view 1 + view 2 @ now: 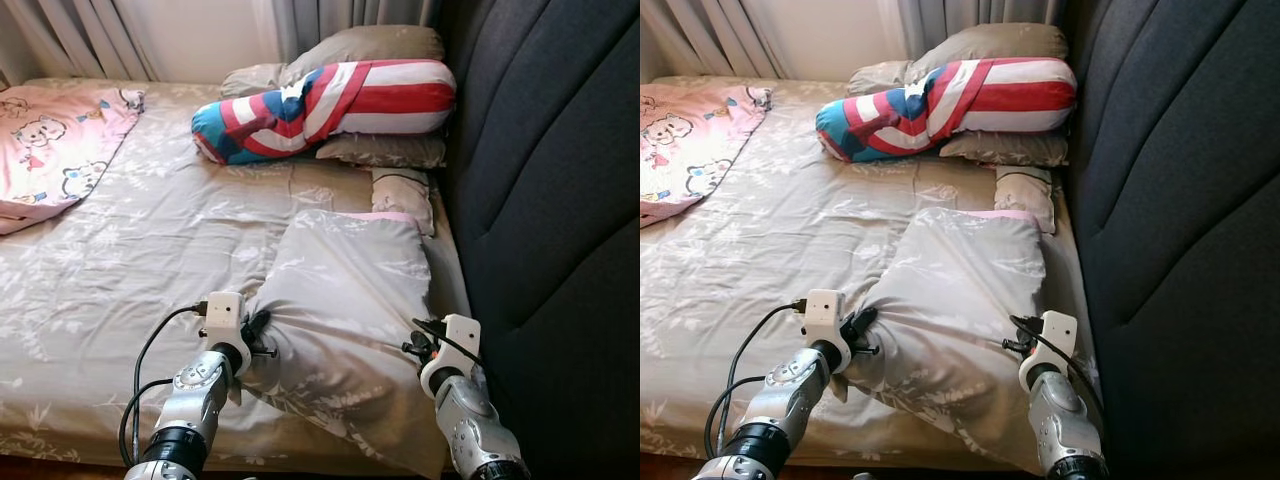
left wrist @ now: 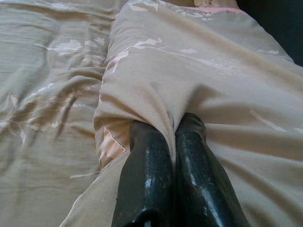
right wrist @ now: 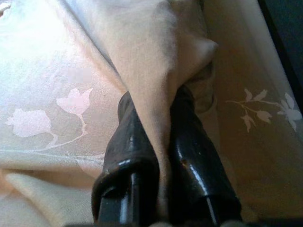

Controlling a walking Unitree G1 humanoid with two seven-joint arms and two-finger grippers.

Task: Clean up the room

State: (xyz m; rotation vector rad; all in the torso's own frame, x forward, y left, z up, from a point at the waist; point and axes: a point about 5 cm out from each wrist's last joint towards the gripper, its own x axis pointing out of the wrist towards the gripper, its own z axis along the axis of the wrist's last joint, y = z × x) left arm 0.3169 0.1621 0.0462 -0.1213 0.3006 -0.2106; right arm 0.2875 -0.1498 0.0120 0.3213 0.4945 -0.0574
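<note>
A beige floral pillow (image 1: 345, 300) lies on the bed near its right side, below the headboard. My left gripper (image 1: 262, 333) is shut on the pillow's left edge, and the cloth bunches between its fingers (image 2: 147, 170). On the pillow's right edge my right gripper (image 1: 418, 340) is shut as well, with a fold of cloth pinched between its fingers (image 3: 189, 156). The pillow's near end hangs toward the bed's front edge.
A striped red, white and blue bolster (image 1: 320, 105) rests on two beige pillows (image 1: 370, 48) at the head of the bed. A small cushion (image 1: 402, 192) lies beside the dark padded headboard (image 1: 545, 180). A pink cartoon blanket (image 1: 55, 140) covers the far left. Curtains hang behind.
</note>
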